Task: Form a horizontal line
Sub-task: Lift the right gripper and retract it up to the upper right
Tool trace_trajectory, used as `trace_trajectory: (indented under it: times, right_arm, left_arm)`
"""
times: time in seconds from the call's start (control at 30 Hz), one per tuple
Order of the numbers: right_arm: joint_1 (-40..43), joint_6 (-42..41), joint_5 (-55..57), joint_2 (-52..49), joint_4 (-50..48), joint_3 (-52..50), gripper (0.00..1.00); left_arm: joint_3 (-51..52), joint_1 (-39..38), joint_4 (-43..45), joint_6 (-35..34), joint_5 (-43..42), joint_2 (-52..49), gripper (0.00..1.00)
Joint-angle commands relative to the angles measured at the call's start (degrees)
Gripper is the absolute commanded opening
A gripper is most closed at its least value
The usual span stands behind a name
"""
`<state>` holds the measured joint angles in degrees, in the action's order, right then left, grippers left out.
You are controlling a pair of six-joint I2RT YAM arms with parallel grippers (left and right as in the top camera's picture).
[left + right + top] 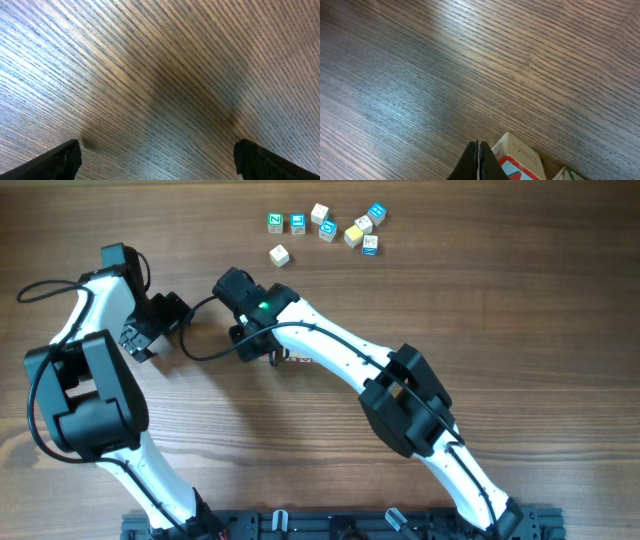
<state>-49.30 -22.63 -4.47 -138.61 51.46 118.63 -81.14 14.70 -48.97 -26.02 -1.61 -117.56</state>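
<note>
The right gripper (477, 152), fingers pressed together on nothing, is sitting just beside the end cube (520, 150) of the line (298, 360). The step in hand is looking like aligning by nudging, and the next move is calling for the right gripper to open. The line is lying just right of that gripper, mostly hidden under the arm, its visible cubes sitting side by side and suggesting a left-right long axis, while the left gripper (156, 150), spread wide and empty, is idling well left of it.
</note>
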Motion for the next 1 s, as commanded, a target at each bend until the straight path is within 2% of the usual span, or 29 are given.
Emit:
trace_trajectory:
  times: [0.0,0.4,0.57,0.77,0.9,0.97]
  right_arm:
    - [0.4,-1.6,2.8,-0.7,0.5,-0.3,0.04]
    - [0.6,-3.3,2.7,-0.7,1.6,-0.3,0.04]
    - [1.7,-2.8,-4.2,0.2,-4.4,1.7,0.04]
    - [13.2,-2.8,-4.2,3.7,-4.3,2.9,0.04]
    - [26.7,-2.8,-4.2,3.7,3.7,2.9,0.04]
    - [32.9,-2.7,-4.1,3.7,8.0,2.9,0.08]
  left_arm:
    - [0.2,0.2,0.2,0.2,-0.5,-0.6,1.0]
    - [0.2,0.2,0.2,0.2,-0.5,-0.6,1.0]
    - [0.2,0.2,0.2,0.2,-0.5,-0.6,1.0]
    - [0.2,0.2,0.2,0.3,-0.5,-0.6,1.0]
    - [0.2,0.2,0.2,0.3,-0.5,-0.6,1.0]
    - [0.2,0.2,0.2,0.3,-0.5,-0.6,1.0]
